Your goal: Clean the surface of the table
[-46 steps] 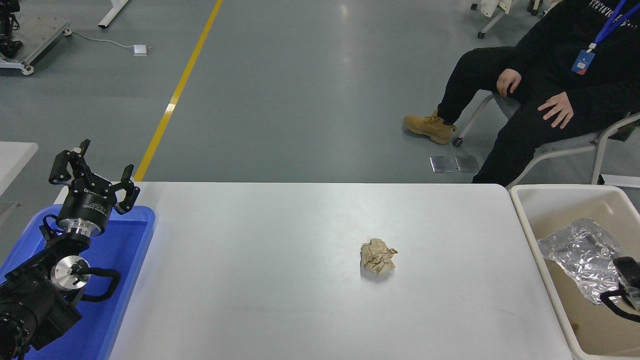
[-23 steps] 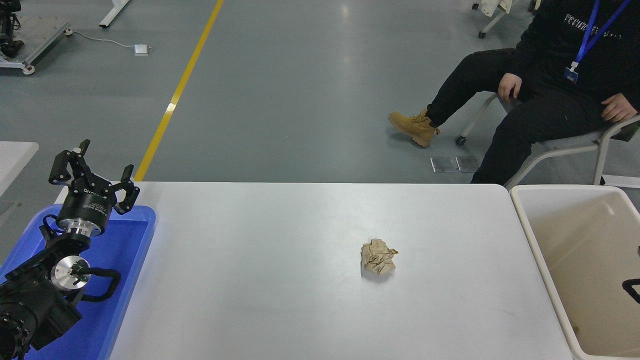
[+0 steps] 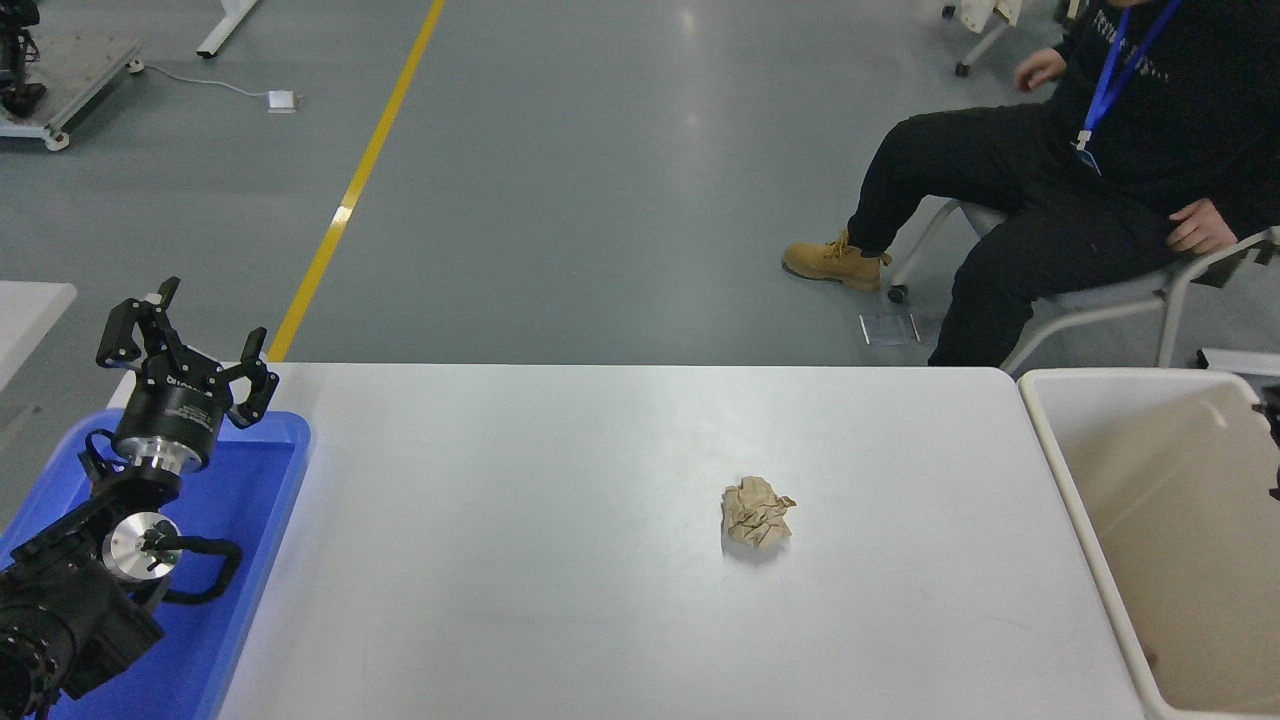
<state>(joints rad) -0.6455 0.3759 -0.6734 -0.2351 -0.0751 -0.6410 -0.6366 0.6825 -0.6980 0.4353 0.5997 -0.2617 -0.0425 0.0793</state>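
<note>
The white table surface [image 3: 520, 580] carries one crumpled tan paper ball [image 3: 756, 512], right of the middle. My left gripper [image 3: 190, 335] is parked at the lower left above the blue tray [image 3: 255, 520]; it is open and empty. Of my right arm [image 3: 1273, 420] only a black sliver shows at the right edge, over the cream-white bin [image 3: 1062, 455]. Its gripper state does not show. The paper ball lies far from both grippers.
The cream-white bin stands against the table's right end; its visible inside shows nothing but a small dark speck. A person sits on a chair [image 3: 1120, 290] beyond the far right corner, one boot [image 3: 835, 262] on the floor.
The crumpled foil that was at my right gripper over the bin is no longer in view. My right arm has withdrawn to the right edge and risen. The person has shifted back.
</note>
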